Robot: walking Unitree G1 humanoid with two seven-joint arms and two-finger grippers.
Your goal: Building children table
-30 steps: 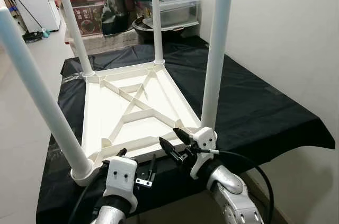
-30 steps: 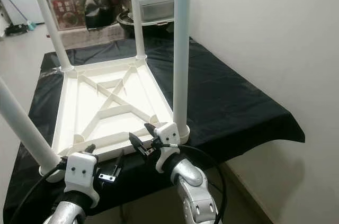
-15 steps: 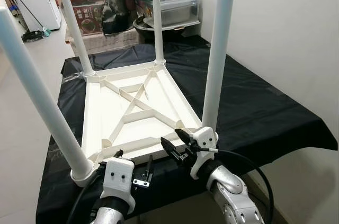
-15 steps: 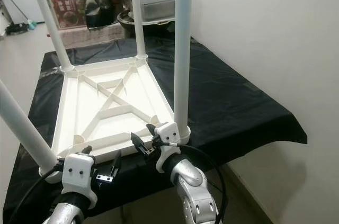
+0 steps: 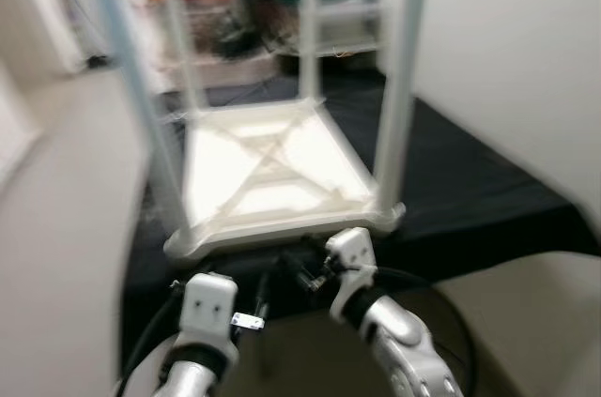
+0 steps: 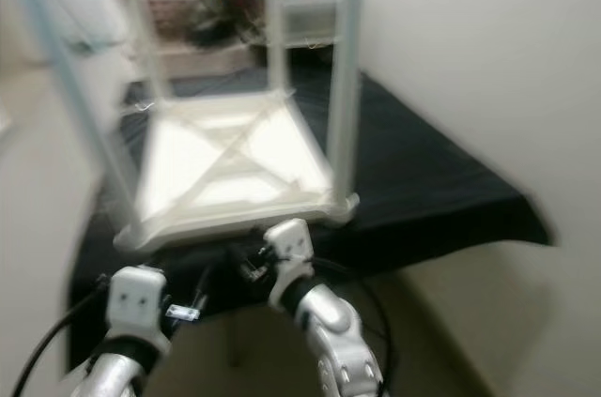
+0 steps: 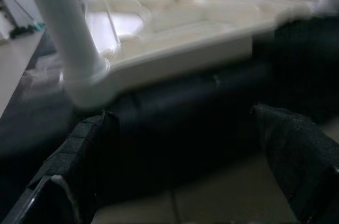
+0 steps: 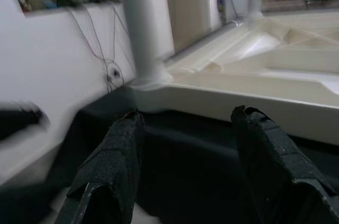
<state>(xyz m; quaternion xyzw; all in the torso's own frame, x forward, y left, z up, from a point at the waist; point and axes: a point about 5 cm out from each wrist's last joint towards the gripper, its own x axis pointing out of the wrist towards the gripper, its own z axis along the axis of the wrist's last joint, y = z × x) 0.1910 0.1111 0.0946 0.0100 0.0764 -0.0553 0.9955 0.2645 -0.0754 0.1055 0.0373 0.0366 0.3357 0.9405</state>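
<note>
The white plastic children's table (image 5: 272, 176) rests upside down on a black-draped surface (image 5: 470, 190), its four tubular legs upward for fitting, while the left gripper (image 7: 175, 171) and right gripper (image 8: 185, 166) hover empty, fingers apart, just before its near edge.

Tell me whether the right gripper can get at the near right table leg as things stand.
Probably yes. The right gripper is open and empty, facing the table's near edge, with the near right leg just off to its right and nothing between them, though the head views are blurred.
</note>
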